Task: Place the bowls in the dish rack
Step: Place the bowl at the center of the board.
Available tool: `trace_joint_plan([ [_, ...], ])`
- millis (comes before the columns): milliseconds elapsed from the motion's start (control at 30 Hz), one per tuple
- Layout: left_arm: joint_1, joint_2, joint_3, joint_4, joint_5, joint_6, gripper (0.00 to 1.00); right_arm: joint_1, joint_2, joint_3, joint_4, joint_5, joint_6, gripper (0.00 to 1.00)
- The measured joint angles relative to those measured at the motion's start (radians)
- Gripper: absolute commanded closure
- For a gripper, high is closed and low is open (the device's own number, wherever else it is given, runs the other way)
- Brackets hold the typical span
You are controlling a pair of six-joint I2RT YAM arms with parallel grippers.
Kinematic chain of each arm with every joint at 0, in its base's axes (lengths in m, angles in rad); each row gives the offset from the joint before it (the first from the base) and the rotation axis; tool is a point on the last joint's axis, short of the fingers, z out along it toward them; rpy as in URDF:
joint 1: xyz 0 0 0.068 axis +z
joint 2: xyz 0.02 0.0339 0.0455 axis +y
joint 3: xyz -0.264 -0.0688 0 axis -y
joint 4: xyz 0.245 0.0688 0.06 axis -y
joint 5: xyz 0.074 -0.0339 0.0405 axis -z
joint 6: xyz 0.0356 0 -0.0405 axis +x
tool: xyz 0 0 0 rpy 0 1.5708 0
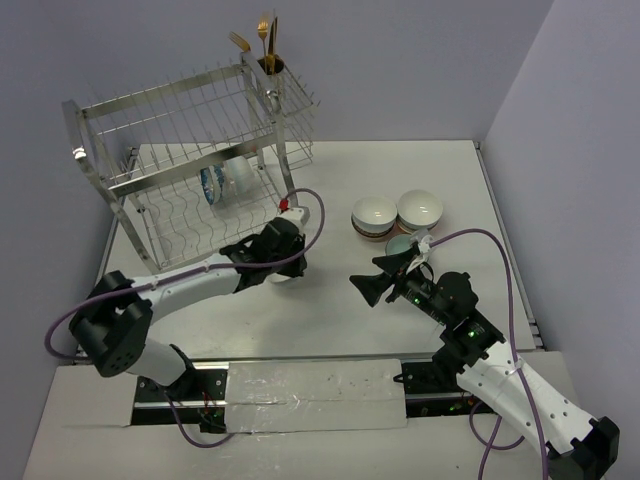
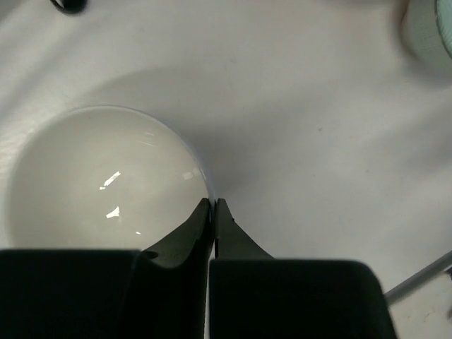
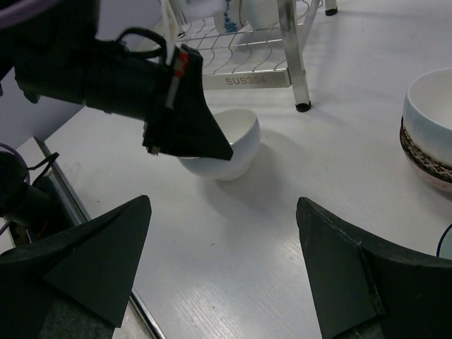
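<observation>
Pickup step I reckon: left pincer (image 2: 212, 205) pinching the bowl (image 2: 99, 191) rim, right pincer (image 3: 222, 203) spread empty, next needs a lift into the rack (image 3: 258, 80) ahead.

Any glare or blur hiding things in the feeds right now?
Left wrist: two small glare spots inside the white bowl; teal bowl at top right is blurred. Right wrist: fingers dark and featureless, white bowl sharp. Top external: even light, soft shadows.

top: high up behind the near edge, looking down on the whole table (image 1: 330, 320) | left wrist: tight, straight down into a white bowl (image 2: 99, 183) | right wrist: low, looking across at it | shared: that same bowl in all three
</observation>
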Motion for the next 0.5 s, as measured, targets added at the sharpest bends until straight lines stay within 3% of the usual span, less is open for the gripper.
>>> trace_joint_plan([
  [233,-0.097,0.175,0.150,-0.157,-0.127,0.054,0.98,0.000,0.005,0.000,-0.007,0.005,0.000,0.09],
  [500,-0.129,0.228,0.249,-0.317,-0.154,0.071,0.70,0.000,0.004,0.000,-0.008,0.019,0.000,0.09],
])
